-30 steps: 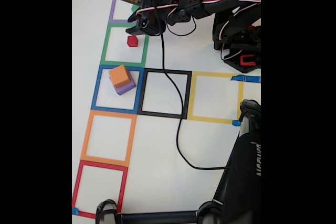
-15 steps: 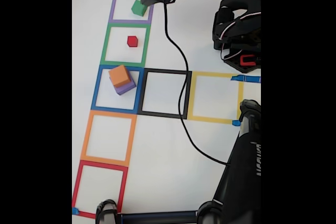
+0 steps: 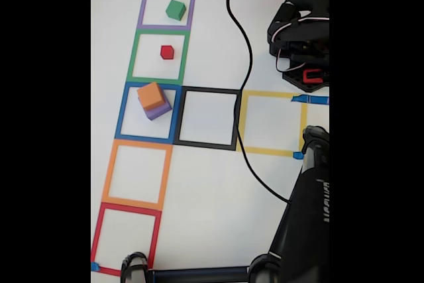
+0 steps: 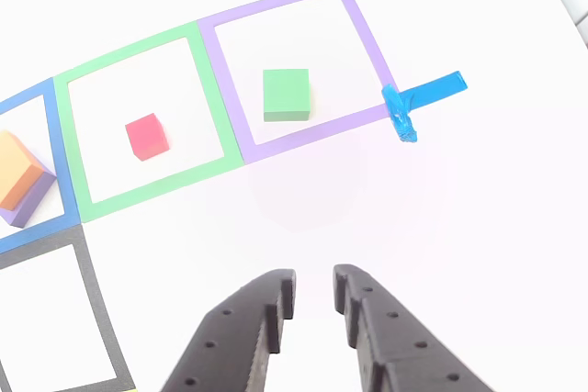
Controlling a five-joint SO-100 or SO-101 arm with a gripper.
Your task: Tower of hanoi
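The tower of hanoi is split across three tape squares. The green block (image 3: 175,10) (image 4: 286,94) lies alone in the purple square (image 3: 141,6). The small red block (image 3: 167,52) (image 4: 146,135) lies in the green square (image 3: 133,54). In the blue square (image 3: 122,114), the orange block (image 3: 150,95) (image 4: 15,172) sits on the purple block (image 3: 160,111) (image 4: 33,203). My gripper (image 4: 314,287) enters the other view from the bottom edge. It hangs above bare white table, well short of the green block, with its fingers slightly apart and nothing between them.
Hollow tape squares in black (image 3: 181,117), yellow (image 3: 242,122), orange (image 3: 110,171) and red (image 3: 98,236) continue the grid. A black cable (image 3: 244,91) runs down across the table. The arm base (image 3: 303,38) stands at the right, and a black stand (image 3: 305,217) is at the bottom right.
The arm has pulled back up out of the fixed view. The green block, at the gripper a second ago, now lies free in the purple square. The other blocks have not moved.
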